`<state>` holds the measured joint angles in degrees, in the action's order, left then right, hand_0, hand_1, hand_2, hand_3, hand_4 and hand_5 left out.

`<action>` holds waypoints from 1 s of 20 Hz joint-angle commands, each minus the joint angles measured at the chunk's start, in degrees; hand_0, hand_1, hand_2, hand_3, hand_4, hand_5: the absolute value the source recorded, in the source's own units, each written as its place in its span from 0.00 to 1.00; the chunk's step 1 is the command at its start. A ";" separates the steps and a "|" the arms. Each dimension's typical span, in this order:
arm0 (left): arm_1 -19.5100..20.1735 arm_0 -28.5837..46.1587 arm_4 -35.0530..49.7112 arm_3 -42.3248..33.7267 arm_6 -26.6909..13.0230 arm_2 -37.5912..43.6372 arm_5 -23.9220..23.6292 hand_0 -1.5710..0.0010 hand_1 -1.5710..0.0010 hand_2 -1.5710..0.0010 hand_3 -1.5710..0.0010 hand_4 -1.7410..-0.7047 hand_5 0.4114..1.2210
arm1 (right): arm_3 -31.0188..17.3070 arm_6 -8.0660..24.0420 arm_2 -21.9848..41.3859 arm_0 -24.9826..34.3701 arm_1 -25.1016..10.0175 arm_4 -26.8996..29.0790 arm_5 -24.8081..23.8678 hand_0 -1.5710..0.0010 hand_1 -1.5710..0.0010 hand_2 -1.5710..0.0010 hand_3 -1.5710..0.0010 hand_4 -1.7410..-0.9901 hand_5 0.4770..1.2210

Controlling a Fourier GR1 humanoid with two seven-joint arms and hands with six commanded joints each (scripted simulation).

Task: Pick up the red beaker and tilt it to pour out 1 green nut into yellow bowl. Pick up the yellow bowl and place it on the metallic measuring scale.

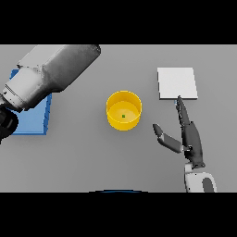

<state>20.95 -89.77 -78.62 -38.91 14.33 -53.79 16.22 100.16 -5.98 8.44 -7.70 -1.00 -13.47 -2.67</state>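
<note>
We see the nut (123, 115) inside the bowl (113, 105); our right hand (191, 139) is released near the scale (177, 82); left fingers we cannot tell.

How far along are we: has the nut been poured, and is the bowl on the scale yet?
Pour looks done: a green nut lies inside the yellow bowl. In hand: nothing; the right hand is open beside the bowl, fingers straight. Left: lifting the bowl onto the scale, which is bare. The beaker isn't visible.

The yellow bowl (123, 110) looks like smooth plastic, faintly glossy; the scale (177, 83) is a pale, matt metal plate; the grey table (92, 157) — flat, matt.
</note>
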 commanded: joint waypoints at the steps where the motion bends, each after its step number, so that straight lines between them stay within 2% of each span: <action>1: 0.16 -1.43 1.57 2.16 -1.25 2.75 0.50 0.00 0.00 0.00 0.00 0.02 1.00 | -0.11 0.29 -0.16 0.07 -0.24 0.26 0.26 1.00 1.00 1.00 1.00 0.83 0.10; 3: 2.17 -3.53 6.26 6.97 -4.12 10.10 2.09 0.00 0.00 0.00 0.00 0.01 1.00 | -0.61 -1.02 -0.09 0.33 -0.27 0.86 0.86 1.00 1.00 1.00 1.00 0.85 0.12; 4: 3.54 -4.02 10.64 9.29 -6.29 15.86 3.82 0.00 0.00 0.00 0.03 0.01 1.00 | -0.98 -1.42 0.03 0.28 -0.30 0.95 1.12 1.00 1.00 1.00 1.00 0.85 0.13; 5: 4.67 -3.66 14.12 10.98 -8.38 20.38 4.65 0.00 0.00 0.00 0.04 0.01 1.00 | -1.40 -0.48 -0.17 1.74 -0.40 0.63 0.77 1.00 1.00 1.00 1.00 0.85 0.13; 6: 6.43 -3.20 18.13 12.95 -10.47 25.50 5.04 0.00 0.00 0.00 0.04 0.01 1.00 | -1.32 -1.02 -0.11 1.51 -0.33 1.01 0.99 1.00 1.00 1.00 1.00 0.85 0.14; 9: 11.19 0.38 29.00 16.63 -12.23 37.86 4.42 0.00 0.00 0.00 0.03 0.00 1.00 | -2.22 -1.25 -0.15 2.24 -0.57 0.76 0.95 1.00 1.00 1.00 1.00 0.83 0.15; 12: 13.97 7.34 37.04 17.56 -15.76 46.34 0.31 0.00 0.00 0.00 0.01 0.00 1.00 | -1.79 -0.89 0.29 2.59 -1.08 -0.32 0.75 1.00 1.00 1.00 1.00 0.82 0.17; 13: 14.29 9.92 38.86 17.06 -18.78 48.14 -1.22 0.00 0.00 0.00 0.01 0.00 1.00 | -1.46 -0.91 0.47 2.22 -1.65 -0.43 1.25 1.00 1.00 1.00 1.00 0.81 0.18; 15: 14.73 16.36 41.27 14.25 -23.67 50.13 -5.34 0.00 0.00 0.00 0.01 0.00 1.00 | -2.17 -1.21 0.40 2.30 -1.93 -0.24 1.68 1.00 1.00 1.00 1.00 0.80 0.20; 16: 14.65 19.35 43.76 12.81 -24.52 52.30 -7.43 0.00 0.00 0.00 0.01 0.00 1.00 | -2.49 -0.97 0.47 2.62 -1.72 -0.37 1.50 1.00 1.00 1.00 1.00 0.80 0.20; 20: 14.06 29.87 50.95 5.66 -32.96 58.35 -11.42 0.00 0.00 0.00 0.00 0.00 1.00 | -2.07 -1.56 0.53 1.80 -2.10 0.22 2.24 1.00 1.00 1.00 1.00 0.81 0.24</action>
<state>35.02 -59.77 -27.62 -33.18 -18.61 4.55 4.95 98.09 -7.57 8.95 -5.93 -3.12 -13.25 -0.43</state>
